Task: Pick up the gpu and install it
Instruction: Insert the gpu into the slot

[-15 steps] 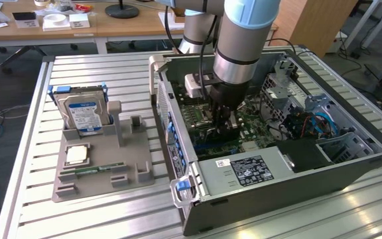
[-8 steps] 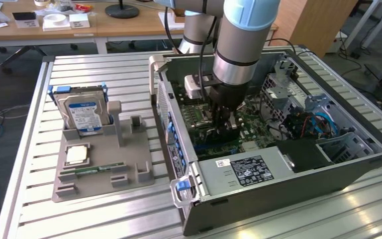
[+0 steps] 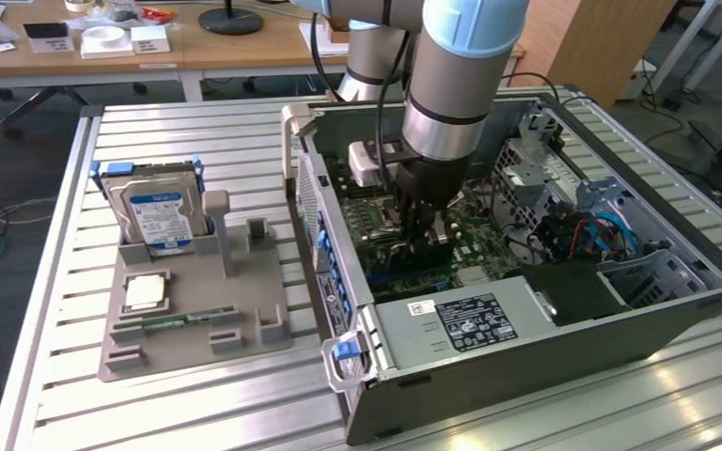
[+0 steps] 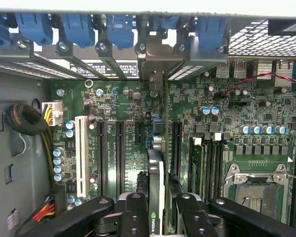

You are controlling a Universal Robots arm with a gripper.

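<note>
On the slatted metal table — office desks behind (cluttered).

gpu upright betw fingers, inside PC case.

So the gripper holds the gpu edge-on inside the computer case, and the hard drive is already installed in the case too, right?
Not quite: the exterior view shows the hard drive standing in the grey holder outside the computer case. The gripper does hold the gpu edge-on inside.
</note>
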